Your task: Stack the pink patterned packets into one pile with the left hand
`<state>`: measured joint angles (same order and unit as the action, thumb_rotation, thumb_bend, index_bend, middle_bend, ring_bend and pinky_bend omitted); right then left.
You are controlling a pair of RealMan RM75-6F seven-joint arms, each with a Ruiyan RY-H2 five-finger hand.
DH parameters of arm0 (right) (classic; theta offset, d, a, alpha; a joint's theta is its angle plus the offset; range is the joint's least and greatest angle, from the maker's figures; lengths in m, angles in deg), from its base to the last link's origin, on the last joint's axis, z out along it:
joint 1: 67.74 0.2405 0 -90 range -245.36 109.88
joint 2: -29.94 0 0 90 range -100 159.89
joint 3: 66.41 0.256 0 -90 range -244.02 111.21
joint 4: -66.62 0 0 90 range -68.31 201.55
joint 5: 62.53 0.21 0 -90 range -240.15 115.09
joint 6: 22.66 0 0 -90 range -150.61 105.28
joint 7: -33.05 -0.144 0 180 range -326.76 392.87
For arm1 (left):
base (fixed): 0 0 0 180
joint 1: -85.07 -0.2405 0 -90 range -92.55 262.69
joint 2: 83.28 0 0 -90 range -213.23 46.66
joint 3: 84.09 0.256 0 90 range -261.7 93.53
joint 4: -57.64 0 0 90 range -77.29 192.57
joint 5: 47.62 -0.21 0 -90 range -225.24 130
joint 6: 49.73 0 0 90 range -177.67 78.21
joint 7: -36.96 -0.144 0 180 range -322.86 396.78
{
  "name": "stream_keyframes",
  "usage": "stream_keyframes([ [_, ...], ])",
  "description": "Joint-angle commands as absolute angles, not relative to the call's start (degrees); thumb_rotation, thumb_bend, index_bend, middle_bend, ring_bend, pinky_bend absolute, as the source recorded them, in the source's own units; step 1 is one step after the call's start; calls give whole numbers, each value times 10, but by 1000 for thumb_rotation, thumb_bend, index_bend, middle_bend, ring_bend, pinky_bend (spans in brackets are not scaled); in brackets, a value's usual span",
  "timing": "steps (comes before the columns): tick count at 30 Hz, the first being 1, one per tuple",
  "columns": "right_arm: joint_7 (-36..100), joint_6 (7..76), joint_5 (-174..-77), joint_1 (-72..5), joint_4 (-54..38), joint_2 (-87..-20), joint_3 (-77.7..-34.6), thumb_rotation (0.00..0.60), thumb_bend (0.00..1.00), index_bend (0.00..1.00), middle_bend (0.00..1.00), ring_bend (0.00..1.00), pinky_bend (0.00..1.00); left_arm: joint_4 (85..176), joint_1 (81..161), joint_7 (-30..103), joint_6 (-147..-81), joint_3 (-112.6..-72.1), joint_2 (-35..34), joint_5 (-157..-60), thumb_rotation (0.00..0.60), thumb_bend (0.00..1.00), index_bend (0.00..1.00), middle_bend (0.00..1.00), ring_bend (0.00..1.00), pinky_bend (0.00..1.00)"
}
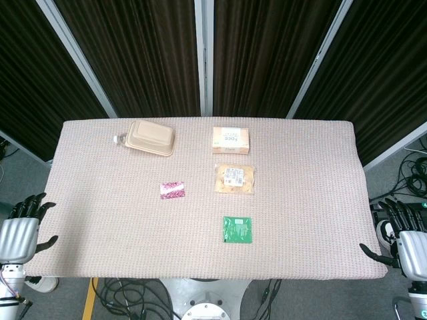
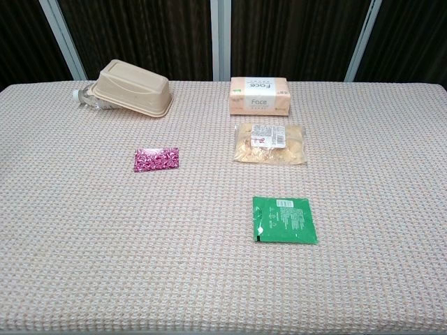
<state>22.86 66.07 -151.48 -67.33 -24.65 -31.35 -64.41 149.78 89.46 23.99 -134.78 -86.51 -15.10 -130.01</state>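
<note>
Head view, from above: a worktop (image 1: 100,220) under a woven pinkish cloth carries five separate groups of things. One pink patterned packet (image 1: 172,190) lies flat, left of centre; only one outline shows, and whether more packets lie beneath it cannot be told at this size. One green sachet (image 1: 237,229) lies nearer the front edge, right of centre and well apart from the packet. One clear bag of biscuits (image 1: 234,179) sits directly behind the sachet, and one peach tissue box (image 1: 231,140) behind that, near the far edge. One beige upside-down container (image 1: 151,137) lies at the far left, with a small clear bottle (image 1: 119,139) touching its left end. Only this view shows the hands. The left hand (image 1: 23,230) hangs off the front-left corner of the worktop, fingers spread, holding nothing. The right hand (image 1: 400,237) hangs off the front-right corner, likewise spread and empty, one dark fingertip reaching over the cloth edge. Cables lie on the floor below.

Chest view, from low in front: neither hand appears. The pink patterned packet (image 2: 156,158) shows its swirled print. The green sachet (image 2: 283,219) shows its printed label, and the tissue box (image 2: 261,95) shows the word "Face". The beige container (image 2: 135,86) proves to be tilted, propped on the bottle (image 2: 85,98).
</note>
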Motion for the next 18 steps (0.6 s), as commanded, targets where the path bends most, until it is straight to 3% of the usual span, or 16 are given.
stream_keyframes([
  [1,228,661,-1515,-674,-247,-313,-645,463,61,111,65,0,0,1498,894,239,-1348,-865,-151,-1300,600,108,323,234,143,201],
  [18,224,664,-1515,-676,-246,-312,-643,463,59,113,65,0,0,1499,894,241,-1342,-864,-151,-1296,600,108,323,234,143,202],
])
